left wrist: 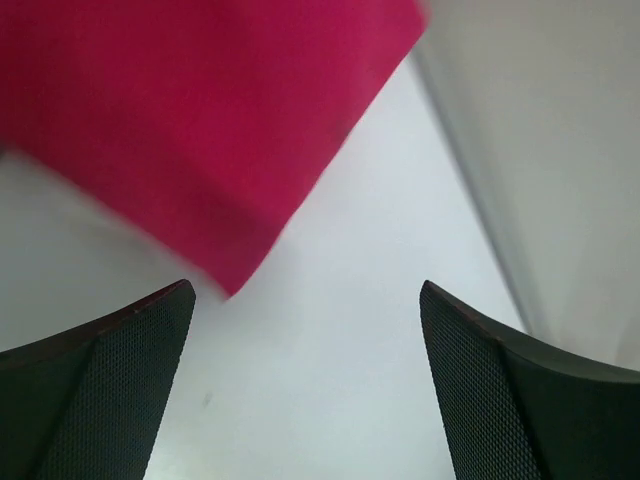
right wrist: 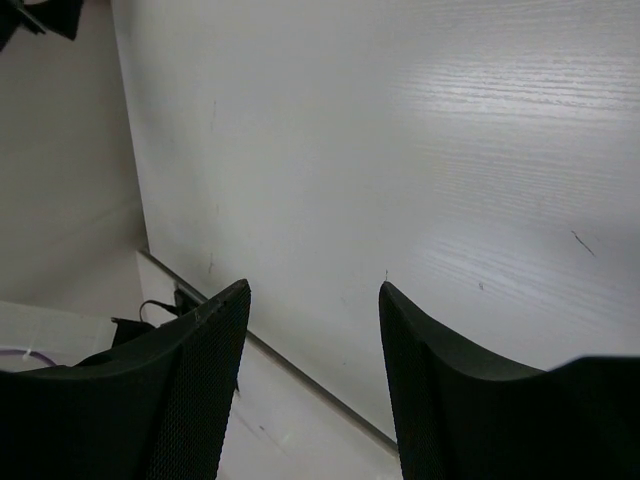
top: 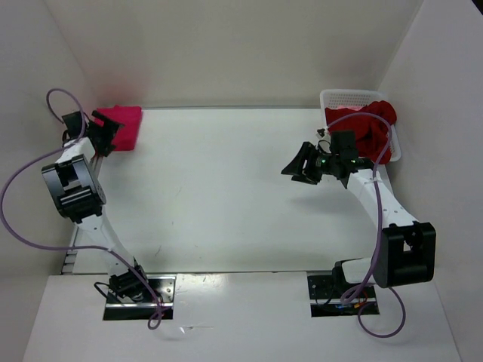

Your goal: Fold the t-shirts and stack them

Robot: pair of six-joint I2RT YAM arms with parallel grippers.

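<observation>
The white basket (top: pixel 341 96) sits in the far right corner of the worktop (top: pixel 226 196), and the dark red shirt (top: pixel 373 128) is heaped inside it, bulging above the rim. The right hand (top: pixel 300 167) hangs just left of the basket, a little nearer the arm bases. Its fingers are spread with nothing between them, and its wrist view shows only bare worktop through the gap. Straight across from the basket, in the opposite far corner, the magenta shirt (top: pixel 124 124) lies folded into a tidy block, flat on the worktop. The left hand (top: pixel 106 136) is at that shirt's near edge, let go and wide apart. The cloth's corner sits just ahead of the fingertips, not between them.
</observation>
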